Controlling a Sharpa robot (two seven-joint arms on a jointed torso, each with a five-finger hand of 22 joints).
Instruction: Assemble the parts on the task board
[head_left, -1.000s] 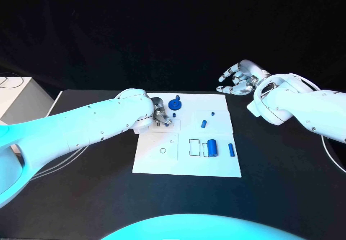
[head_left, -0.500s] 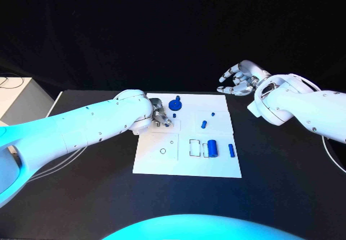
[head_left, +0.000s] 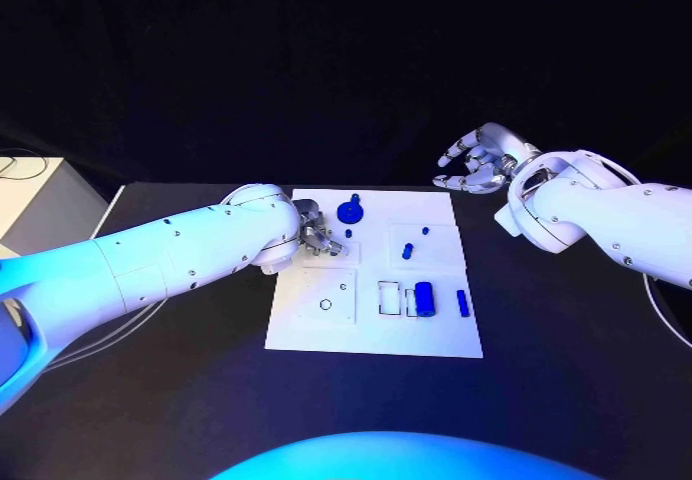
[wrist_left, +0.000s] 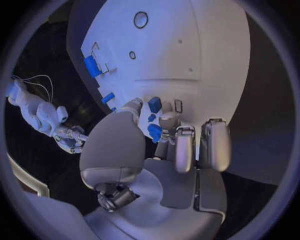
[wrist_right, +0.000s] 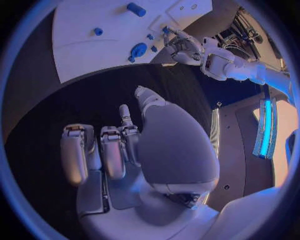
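The white task board (head_left: 375, 335) lies mid-bench, a blue cylinder (head_left: 424, 295) on its near right. Farther back, the left hand (head_left: 320, 238) pinches a small blue part (wrist_left: 155, 132) over the board. The right hand (head_left: 476, 160) hovers beyond the far right corner, fingers curled, holding nothing.

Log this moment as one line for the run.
left hand: over task board, touching small blue part | right hand: off board, holding nothing | assembly: unfinished

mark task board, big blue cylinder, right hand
task board (head_left: 361, 335), head view, bare near edge
big blue cylinder (head_left: 424, 296), head view, mid-body
right hand (head_left: 477, 160), head view, palm
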